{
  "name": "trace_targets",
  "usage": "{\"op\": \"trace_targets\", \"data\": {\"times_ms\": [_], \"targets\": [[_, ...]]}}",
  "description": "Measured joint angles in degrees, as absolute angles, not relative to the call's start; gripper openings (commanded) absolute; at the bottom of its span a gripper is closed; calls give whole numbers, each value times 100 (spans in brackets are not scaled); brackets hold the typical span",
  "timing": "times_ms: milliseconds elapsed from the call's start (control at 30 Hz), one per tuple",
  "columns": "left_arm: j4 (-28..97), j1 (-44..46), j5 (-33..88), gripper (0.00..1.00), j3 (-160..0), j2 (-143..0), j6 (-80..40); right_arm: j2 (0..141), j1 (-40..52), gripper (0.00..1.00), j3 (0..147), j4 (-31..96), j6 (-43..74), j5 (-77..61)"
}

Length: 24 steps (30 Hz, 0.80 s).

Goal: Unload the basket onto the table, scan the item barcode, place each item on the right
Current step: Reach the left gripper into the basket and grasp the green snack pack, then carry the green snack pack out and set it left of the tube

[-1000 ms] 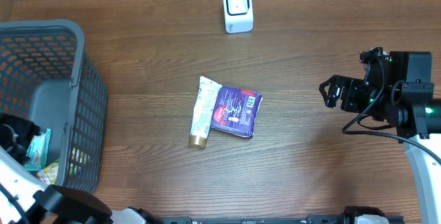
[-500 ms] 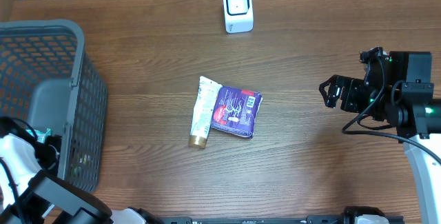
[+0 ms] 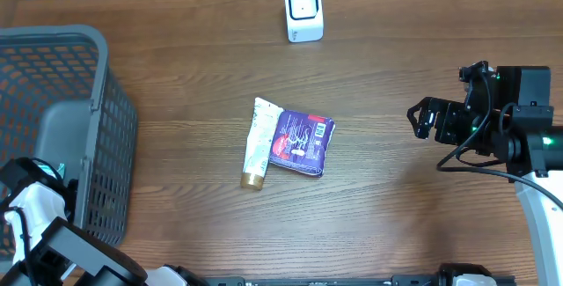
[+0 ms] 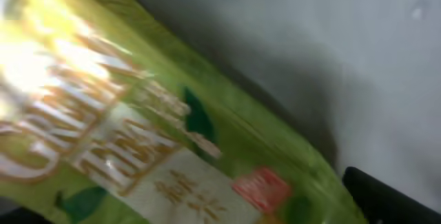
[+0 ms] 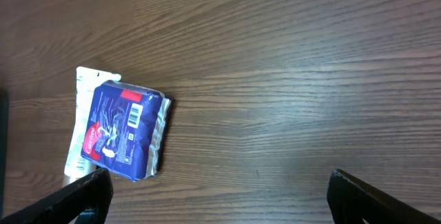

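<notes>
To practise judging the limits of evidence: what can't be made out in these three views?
Left wrist: the green packet's small print is blurred, too close to read.
Overhead: the left gripper is inside the basket, jaws obscured by its own body; open or shut unclear.
Right wrist: the tube is partly hidden under the purple packet; the barcode digits are too small.

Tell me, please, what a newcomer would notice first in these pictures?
A blue packet lies partly over a cream tube in the middle of the wooden table, with a white scanner at the far edge. A big grey basket fills the left side, and a blurred green packet fills the left wrist view. The right gripper hangs open off to the right.
</notes>
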<state>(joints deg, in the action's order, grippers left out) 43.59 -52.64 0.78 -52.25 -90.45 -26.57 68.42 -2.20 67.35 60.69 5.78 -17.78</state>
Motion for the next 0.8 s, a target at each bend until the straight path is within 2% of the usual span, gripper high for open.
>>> {"op": "trace_targets", "data": {"times_ms": [100, 200, 267, 433, 633, 800], "targets": [[4281, -5262, 67, 39, -5223, -9050, -2703, 6842, -220, 100, 6735, 6069, 578, -1776], [4283, -5260, 69, 22, -5234, -9026, -2703, 6842, -220, 100, 6735, 6066, 576, -1780], [4268, -5260, 106, 19, -5269, -8960, -2707, 6842, -220, 100, 6733, 6069, 576, -1778], [4283, -5260, 174, 4, -5295, -8945, -2676, 6842, -222, 100, 6733, 6066, 578, -1778], [4925, -5295, 1055, 4, -5721, -9094, -2285, 6842, -220, 100, 6735, 6069, 574, -1778], [5920, -5286, 1850, 4, -6855, -9198, -1957, 6842, -220, 100, 6733, 6064, 578, -1778]]}}
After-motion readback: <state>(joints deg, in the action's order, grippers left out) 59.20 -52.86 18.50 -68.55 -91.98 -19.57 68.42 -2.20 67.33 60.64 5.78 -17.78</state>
